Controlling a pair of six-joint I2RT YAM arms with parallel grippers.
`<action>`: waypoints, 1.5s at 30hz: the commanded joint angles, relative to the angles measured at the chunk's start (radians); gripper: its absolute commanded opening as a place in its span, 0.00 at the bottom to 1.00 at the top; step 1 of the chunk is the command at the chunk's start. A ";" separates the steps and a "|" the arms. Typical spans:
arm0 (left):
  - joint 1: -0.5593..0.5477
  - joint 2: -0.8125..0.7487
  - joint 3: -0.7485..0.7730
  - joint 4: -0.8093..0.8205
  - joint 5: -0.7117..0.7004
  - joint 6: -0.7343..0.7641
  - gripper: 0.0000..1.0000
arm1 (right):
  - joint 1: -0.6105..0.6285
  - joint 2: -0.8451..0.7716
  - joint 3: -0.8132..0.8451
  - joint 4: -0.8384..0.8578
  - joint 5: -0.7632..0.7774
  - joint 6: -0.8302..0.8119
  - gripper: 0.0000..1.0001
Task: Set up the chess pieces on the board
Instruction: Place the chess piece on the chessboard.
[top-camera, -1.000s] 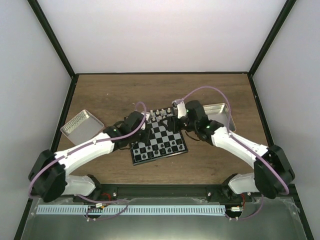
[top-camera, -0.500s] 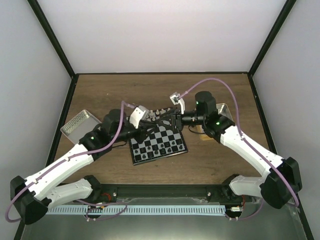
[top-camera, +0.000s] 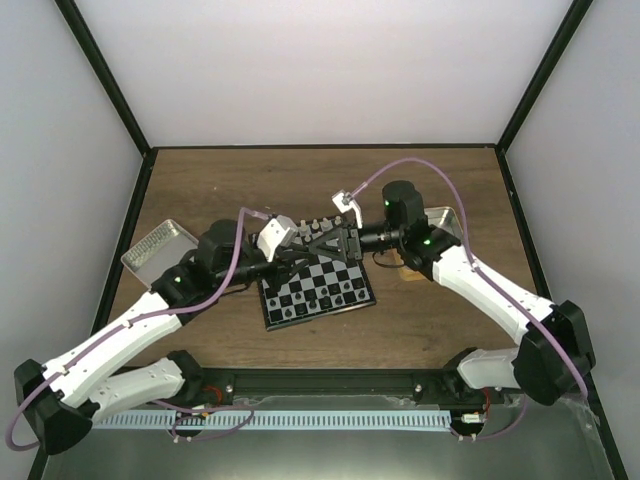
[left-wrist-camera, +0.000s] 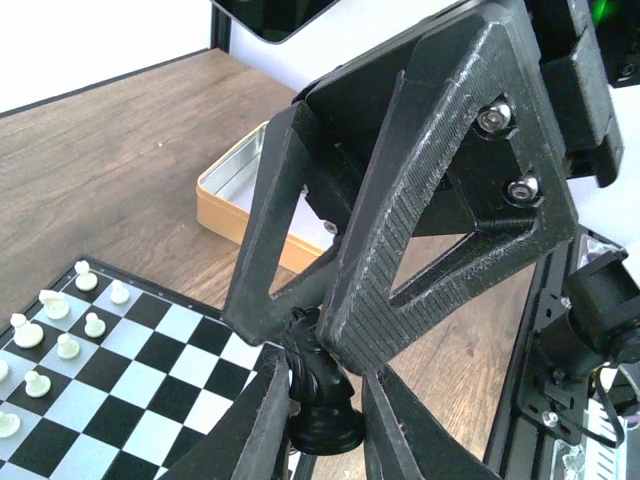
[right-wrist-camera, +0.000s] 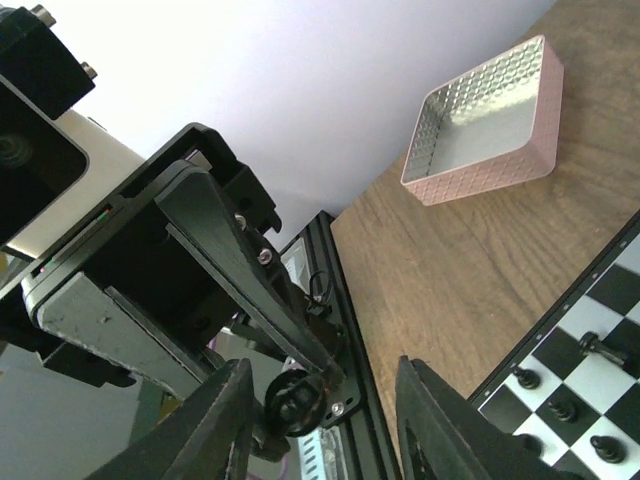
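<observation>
Top external view: white walls (top-camera: 300, 70) are enclosing a brown wooden table (top-camera: 230, 190); the checked board (top-camera: 335, 278) is lying at its middle. Left wrist view: the left gripper (left-wrist-camera: 328, 440) is pinching a glossy black chess piece (left-wrist-camera: 324, 422), round-based, high above the board. Right wrist view: the right gripper (right-wrist-camera: 325, 400) is standing open around it.

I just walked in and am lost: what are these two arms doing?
The left claw grips a black chess piece high above the board. The right claw faces it, open, with a finger on each side of the piece, probably to take it over. Other black pieces already stand on the board.
</observation>
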 joint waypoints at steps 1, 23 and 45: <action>0.003 0.027 0.016 -0.013 -0.014 0.026 0.21 | -0.001 0.036 0.040 0.020 -0.075 0.088 0.38; 0.002 -0.080 -0.013 -0.097 -0.470 -0.133 0.71 | 0.080 -0.007 -0.050 -0.085 0.677 -0.108 0.01; 0.002 -0.312 -0.064 -0.184 -0.824 -0.239 0.78 | 0.283 -0.139 -0.299 -0.252 1.211 0.006 0.01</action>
